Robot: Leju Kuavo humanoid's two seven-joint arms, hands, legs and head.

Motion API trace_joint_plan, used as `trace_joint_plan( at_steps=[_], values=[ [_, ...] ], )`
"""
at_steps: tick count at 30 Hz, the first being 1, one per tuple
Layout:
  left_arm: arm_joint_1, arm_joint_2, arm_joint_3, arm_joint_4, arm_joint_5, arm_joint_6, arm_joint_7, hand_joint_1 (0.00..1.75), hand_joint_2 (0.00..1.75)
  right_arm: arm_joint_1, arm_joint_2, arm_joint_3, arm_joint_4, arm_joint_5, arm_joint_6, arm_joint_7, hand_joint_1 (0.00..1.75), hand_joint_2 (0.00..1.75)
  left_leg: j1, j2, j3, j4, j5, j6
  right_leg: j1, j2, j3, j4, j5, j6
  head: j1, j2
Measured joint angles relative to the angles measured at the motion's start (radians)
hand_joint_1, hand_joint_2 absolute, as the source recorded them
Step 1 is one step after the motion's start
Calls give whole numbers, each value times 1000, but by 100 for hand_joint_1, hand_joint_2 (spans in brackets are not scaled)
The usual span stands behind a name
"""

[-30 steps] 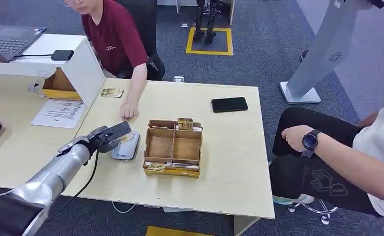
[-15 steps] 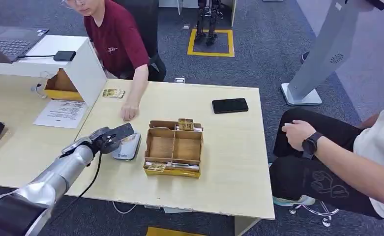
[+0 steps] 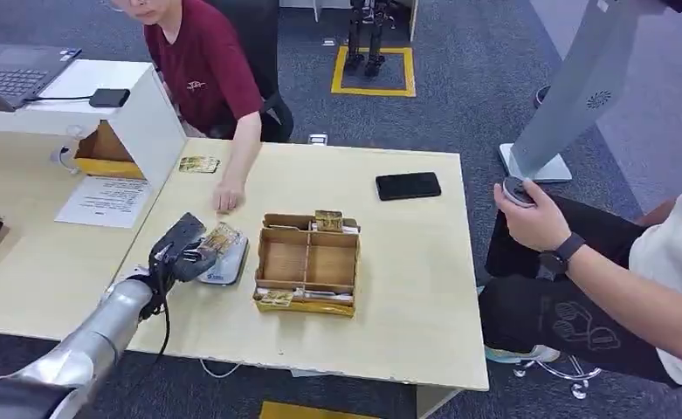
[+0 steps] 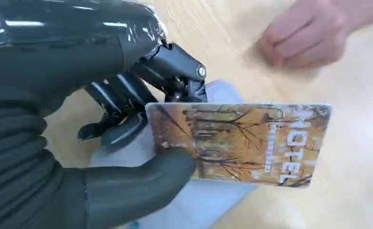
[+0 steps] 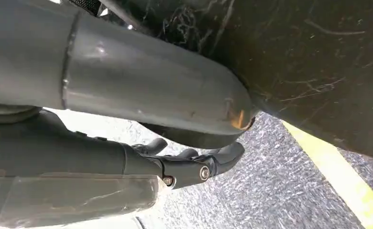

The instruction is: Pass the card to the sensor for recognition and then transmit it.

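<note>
Card presented at sensor; scan step judged in hand.
Head view: card (image 3: 220,237) held over sensor (image 3: 225,260) by left hand (image 3: 182,249). Left wrist view: card pinched by thumb and fingers (image 4: 122,95). Right wrist view: right hand (image 5: 194,164) open, nothing held. Next: handover likely.

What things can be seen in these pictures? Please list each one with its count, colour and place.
card: 1, orange, held above the reader
card reader: 1, pale grey, on the table left of the box
table: 1, light wood
cardboard box: 1, brown and yellow, table middle, cards at its edges
phone: 1, black, far right of table
spare cards: several, yellowish, far edge of table
paper sheet: 1, white, left desk
laptop: 1, grey, raised shelf
people: 2, one in dark red, one in white
left robot hand: 1, dark, holds the card
right robot hand: 1, dark, hangs above the floor
</note>
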Motion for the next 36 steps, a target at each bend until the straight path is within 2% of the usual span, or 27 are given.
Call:
trace_joint_plan(
  at_steps=[4,7,10,12,15,17,18,20,22,23,25,29,36],
  values=[
    [45,-56,138,-122,94,88,-49,175,175,1,0,8,0,-14,-1,0,0,0,0,2,-6,0,0,1,0,2,-5,0,2,-1,0,0],
    [60,-96,226,-197,109,201,-104,175,175,1,0,10,0,-14,-1,0,0,0,0,4,-8,1,0,1,0,3,-8,0,2,-1,0,0],
    [75,-132,296,-268,74,321,-168,175,175,0,0,13,0,-14,-1,0,0,0,0,4,-10,1,0,1,0,3,-10,0,2,-1,0,0],
    [85,-156,326,-306,12,418,-211,175,175,0,0,18,0,-14,-1,0,0,0,0,4,-11,1,0,1,0,3,-11,0,2,-1,0,0],
    [98,-170,331,-337,-160,582,-243,175,175,-1,0,22,0,-18,-1,0,0,0,0,4,-12,1,0,1,0,3,-12,0,2,-1,0,0],
    [104,-177,331,-344,-306,693,-245,175,175,-2,0,29,0,-18,-1,-2,0,0,0,4,-12,1,0,1,0,3,-12,0,2,-1,0,0],
    [109,-178,332,-350,-413,735,-242,175,175,-2,0,31,0,-18,-1,-5,0,0,0,4,-12,1,0,1,0,3,-12,0,2,-1,0,0],
    [118,-187,348,-371,-608,761,-242,175,175,-2,0,34,0,-17,0,-7,0,0,0,4,-12,1,0,1,0,3,-12,0,2,-1,0,0],
    [130,-209,416,-414,-902,765,-240,175,175,-3,1,38,0,-17,1,-7,0,0,0,4,-13,1,0,1,0,3,-12,0,2,-1,1,0],
    [138,-217,454,-442,-1052,765,-213,175,175,-4,1,41,1,-17,3,-7,0,0,0,4,-13,1,0,1,0,3,-12,0,2,-1,1,0],
    [159,-220,490,-501,-1225,765,-157,175,175,-6,1,50,1,-14,4,-7,0,0,0,8,-13,1,-1,0,0,8,-14,0,3,-1,0,0],
    [167,-220,535,-537,-1227,765,-125,175,175,-8,2,59,1,-20,5,-6,0,0,0,7,-13,1,0,0,0,7,-15,0,3,-1,0,0],
    [175,-219,539,-566,-1259,765,-48,175,175,-8,2,71,1,-31,2,-7,0,0,1,7,-14,1,0,0,0,6,-15,0,3,-1,0,0]
  ],
)
